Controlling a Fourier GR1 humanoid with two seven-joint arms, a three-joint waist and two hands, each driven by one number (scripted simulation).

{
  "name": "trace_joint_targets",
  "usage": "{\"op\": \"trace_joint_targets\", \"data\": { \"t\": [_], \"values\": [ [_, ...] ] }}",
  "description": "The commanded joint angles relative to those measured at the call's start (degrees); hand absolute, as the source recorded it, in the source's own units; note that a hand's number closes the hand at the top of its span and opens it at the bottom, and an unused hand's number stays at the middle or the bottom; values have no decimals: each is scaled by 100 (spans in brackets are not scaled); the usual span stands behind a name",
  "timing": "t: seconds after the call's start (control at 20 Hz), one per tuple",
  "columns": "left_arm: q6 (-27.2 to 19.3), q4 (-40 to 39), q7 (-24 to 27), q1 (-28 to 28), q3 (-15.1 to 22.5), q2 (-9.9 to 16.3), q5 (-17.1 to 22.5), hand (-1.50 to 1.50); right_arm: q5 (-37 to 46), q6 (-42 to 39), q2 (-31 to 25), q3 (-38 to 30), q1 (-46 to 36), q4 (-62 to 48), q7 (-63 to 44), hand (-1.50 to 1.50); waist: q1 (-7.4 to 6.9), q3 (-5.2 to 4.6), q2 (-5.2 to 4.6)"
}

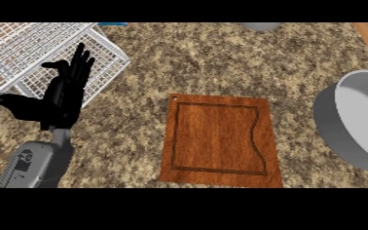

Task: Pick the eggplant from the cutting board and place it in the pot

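Observation:
The wooden cutting board point(221, 140) lies at the centre of the granite counter, and nothing lies on it. No eggplant shows in the head view. The grey pot point(343, 122) sits at the right edge, partly cut off by the frame. My left hand point(63, 93) stands at the left, fingers straight and pointing up, open and holding nothing, in front of the wire rack. My right hand is out of the picture.
A white wire dish rack point(43, 48) fills the upper left corner. A grey round object point(262, 26) is cut off at the top edge. Speckled counter surrounds the board.

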State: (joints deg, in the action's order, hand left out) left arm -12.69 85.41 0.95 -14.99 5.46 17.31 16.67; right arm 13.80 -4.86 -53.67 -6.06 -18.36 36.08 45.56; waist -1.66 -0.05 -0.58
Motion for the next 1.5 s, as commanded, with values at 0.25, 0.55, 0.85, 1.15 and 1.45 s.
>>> {"op": "trace_joint_targets", "data": {
  "t": [0.25, 0.55, 0.85, 1.15, 1.45],
  "values": [
    [-78, 38, 6, -108, -250, 115, -165, 0, -616, -1108, 115, -539, -478, -732, 1142, -150, 113, 16, 39],
    [33, 31, -67, -162, -329, 141, -65, 0, -1342, -2064, 35, -1001, -957, -1179, 27, -150, 114, 8, 41],
    [-42, 153, -127, -146, -348, 125, -109, 0, -1865, -2701, -542, -1572, -1147, -1942, -33, -150, 67, 27, 12],
    [100, 196, -98, -65, -346, 114, -26, 0, -2188, -3043, -688, -1909, -945, -2258, 232, -150, 59, 42, -1],
    [6, 393, -199, -31, -326, 103, -26, 0, -2418, -3240, -1177, -2168, -839, -2404, -88, -150, 1, 75, -18]
  ]
}}
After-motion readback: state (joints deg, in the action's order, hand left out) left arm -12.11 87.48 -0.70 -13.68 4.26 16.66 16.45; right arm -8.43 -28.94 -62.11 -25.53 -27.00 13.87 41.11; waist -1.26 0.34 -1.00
